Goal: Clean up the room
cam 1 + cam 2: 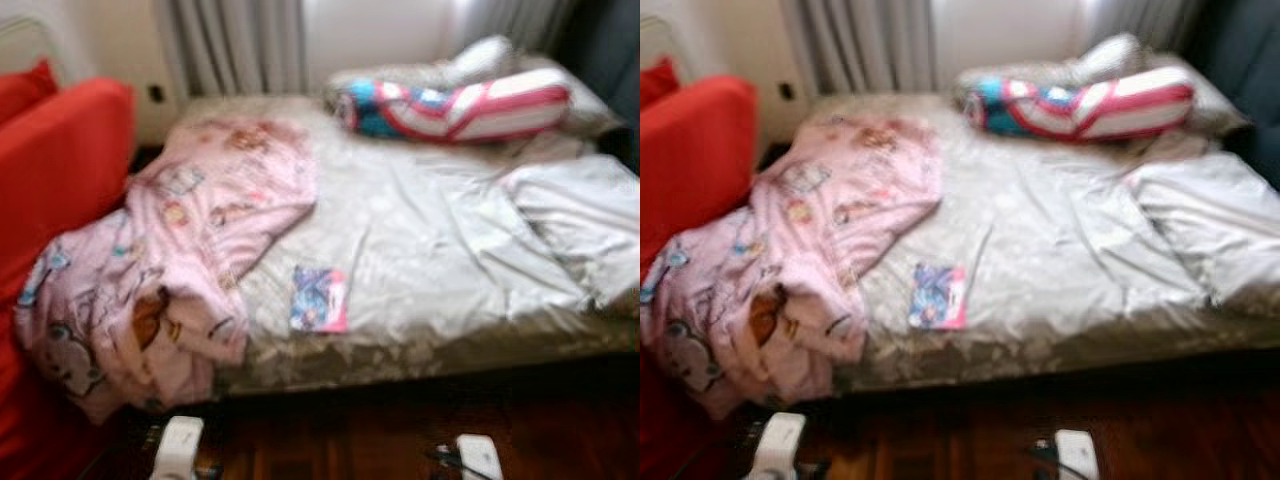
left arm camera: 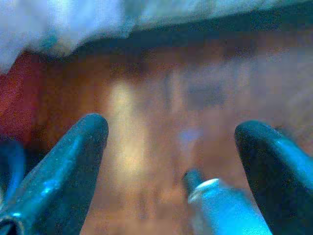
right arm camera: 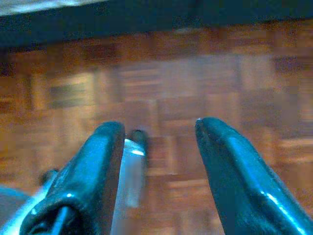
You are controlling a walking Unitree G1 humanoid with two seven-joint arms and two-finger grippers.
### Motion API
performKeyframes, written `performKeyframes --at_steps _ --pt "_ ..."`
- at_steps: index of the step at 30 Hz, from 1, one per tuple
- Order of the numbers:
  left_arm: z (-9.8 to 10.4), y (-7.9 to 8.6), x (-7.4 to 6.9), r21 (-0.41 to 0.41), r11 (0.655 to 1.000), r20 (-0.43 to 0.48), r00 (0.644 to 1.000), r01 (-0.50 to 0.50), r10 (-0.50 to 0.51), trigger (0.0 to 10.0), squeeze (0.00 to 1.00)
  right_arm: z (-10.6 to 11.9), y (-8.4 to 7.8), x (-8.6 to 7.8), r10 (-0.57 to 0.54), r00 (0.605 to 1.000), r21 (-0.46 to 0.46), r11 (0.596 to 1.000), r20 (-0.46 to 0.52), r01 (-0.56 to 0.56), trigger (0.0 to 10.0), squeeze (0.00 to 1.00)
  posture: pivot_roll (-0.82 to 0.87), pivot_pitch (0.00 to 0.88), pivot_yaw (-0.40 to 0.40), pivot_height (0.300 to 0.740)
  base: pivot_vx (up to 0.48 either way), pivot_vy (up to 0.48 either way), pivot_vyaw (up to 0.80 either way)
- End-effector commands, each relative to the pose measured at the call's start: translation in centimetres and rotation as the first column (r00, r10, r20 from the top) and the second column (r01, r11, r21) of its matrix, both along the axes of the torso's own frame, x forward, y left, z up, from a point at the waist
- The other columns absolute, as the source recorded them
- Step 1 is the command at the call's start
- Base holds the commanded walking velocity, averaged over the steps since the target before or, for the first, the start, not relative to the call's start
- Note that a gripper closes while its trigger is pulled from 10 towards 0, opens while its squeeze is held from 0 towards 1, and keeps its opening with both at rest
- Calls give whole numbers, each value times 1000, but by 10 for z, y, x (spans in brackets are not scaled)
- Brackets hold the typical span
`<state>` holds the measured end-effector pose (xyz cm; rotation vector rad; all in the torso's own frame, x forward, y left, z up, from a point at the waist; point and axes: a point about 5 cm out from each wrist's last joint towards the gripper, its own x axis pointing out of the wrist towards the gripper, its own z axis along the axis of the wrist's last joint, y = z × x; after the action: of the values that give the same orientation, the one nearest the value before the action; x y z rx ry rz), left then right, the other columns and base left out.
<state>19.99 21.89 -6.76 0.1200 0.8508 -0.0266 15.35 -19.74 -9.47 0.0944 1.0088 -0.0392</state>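
Note:
A bed with a rumpled grey-white sheet lies ahead. A pink cartoon-print blanket is bunched on its left side and hangs over the front corner. A small colourful book lies flat near the front edge. A red, white and blue bolster rests at the head on grey pillows. Both arms hang low over the floor, with their silver wrists at the bottom edge. My left gripper is open over the wooden floor. My right gripper is open too, with nothing between its fingers.
A red sofa stands against the bed's left side, with the blanket spilling towards it. Grey curtains hang behind the bed. Dark parquet floor runs along the front of the bed. A dark panel stands at the far right.

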Motion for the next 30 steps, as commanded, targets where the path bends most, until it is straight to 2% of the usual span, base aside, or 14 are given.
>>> performKeyframes --at_steps 1,4,11,30 --pt "-7 9 -16 17 1000 -57 998 -15 16 10000 0 2 5 5 3 1000 9 1000 17 -3 10000 0 -38 0 7 740 0 -390 -744" --pt "-7 8 -16 12 1000 -60 998 -23 23 10000 0 2 4 6 1 1000 7 1000 20 -1 10000 0 -35 0 4 740 0 -105 -744" --pt "-7 8 -15 19 1000 -60 998 -18 19 10000 0 3 3 8 -1 999 6 1000 40 1 10000 0 -30 0 2 740 0 0 0" --pt "-7 6 -14 15 1000 -63 998 -21 22 10000 0 4 1 9 14 999 -8 1000 40 -13 10000 0 -28 0 -6 740 0 -332 0"
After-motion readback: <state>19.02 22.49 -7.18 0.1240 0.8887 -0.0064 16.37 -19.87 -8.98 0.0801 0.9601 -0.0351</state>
